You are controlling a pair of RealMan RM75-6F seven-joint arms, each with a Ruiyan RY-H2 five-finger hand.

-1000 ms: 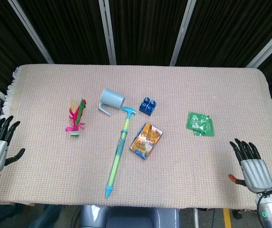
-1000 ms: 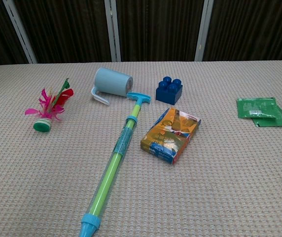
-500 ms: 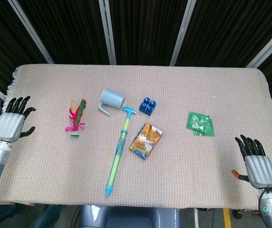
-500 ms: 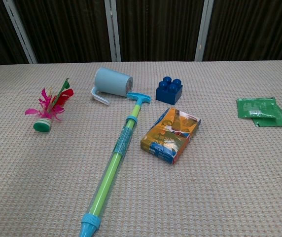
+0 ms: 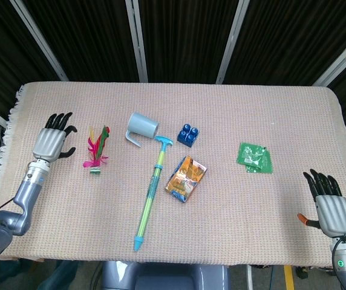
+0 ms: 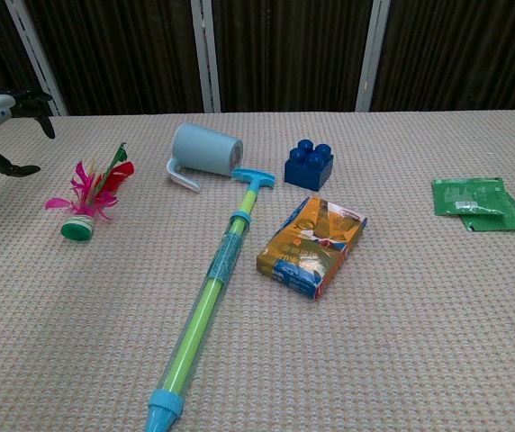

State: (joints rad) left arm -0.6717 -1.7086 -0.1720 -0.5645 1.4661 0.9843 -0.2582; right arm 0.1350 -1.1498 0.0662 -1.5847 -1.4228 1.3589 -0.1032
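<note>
Though absent from chest view, right hand (image 5: 332,209) seemingly empty, fingers spread

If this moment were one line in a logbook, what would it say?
left hand: open, beside feather shuttlecock, not touching | right hand: open, at table's near right edge | table: cup, water squirter, blue block, snack pack, green packets

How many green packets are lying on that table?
2. The green packets overlap near the right side of the woven-cloth table: one flat green foil packet lies farther back, the other green foil packet partly underneath, towards the right edge. Nothing seems hidden beneath them.
</note>
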